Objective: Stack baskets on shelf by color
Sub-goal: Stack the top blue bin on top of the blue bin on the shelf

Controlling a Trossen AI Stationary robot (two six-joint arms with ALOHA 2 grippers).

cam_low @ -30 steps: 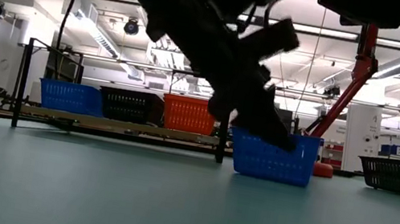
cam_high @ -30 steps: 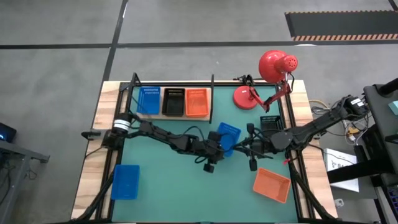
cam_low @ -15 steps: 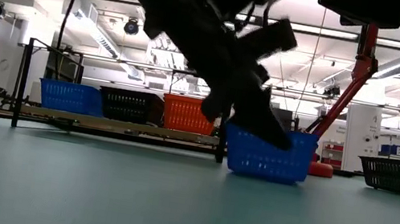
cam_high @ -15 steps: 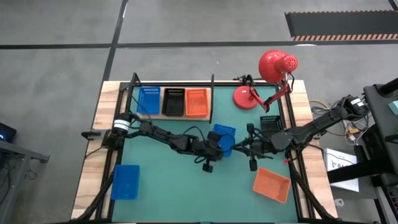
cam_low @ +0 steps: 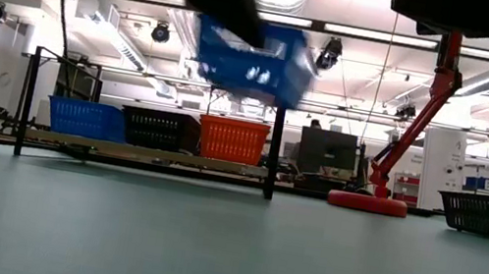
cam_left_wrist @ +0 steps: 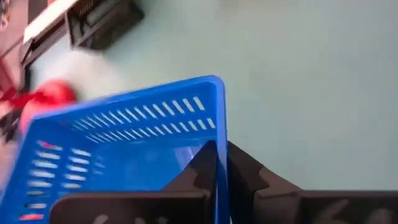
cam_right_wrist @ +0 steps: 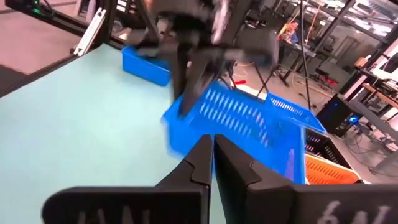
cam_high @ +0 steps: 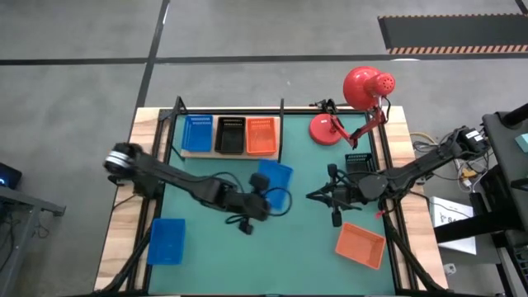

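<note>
One blue basket (cam_high: 273,176) is up in the air in my left gripper (cam_high: 259,186), fingers pinched tight on one of its mesh side walls. It's a small shallow rectangular plastic tray with slotted sides, and in the low view it hangs well above the green mat (cam_high: 313,247), tipped so one end sits lower. From above, its long axis runs mostly from back to front, the front end leaning slightly left, and it's near the shelf's right end post.

On the shelf (cam_high: 276,137), a light wooden board in black posts, three baskets sit side by side: blue (cam_high: 197,133), black (cam_high: 229,134), orange (cam_high: 260,135). Another blue one (cam_high: 167,241) lies on the mat near the left front corner, an orange one (cam_high: 360,245) near the right front, and a black one (cam_high: 360,162) sits by the red desk lamp (cam_high: 355,103).

My right gripper (cam_high: 315,196) hovers over the mat with its fingers pressed together, holding nothing. Behind the table is a workshop with ceiling lights and monitors.
</note>
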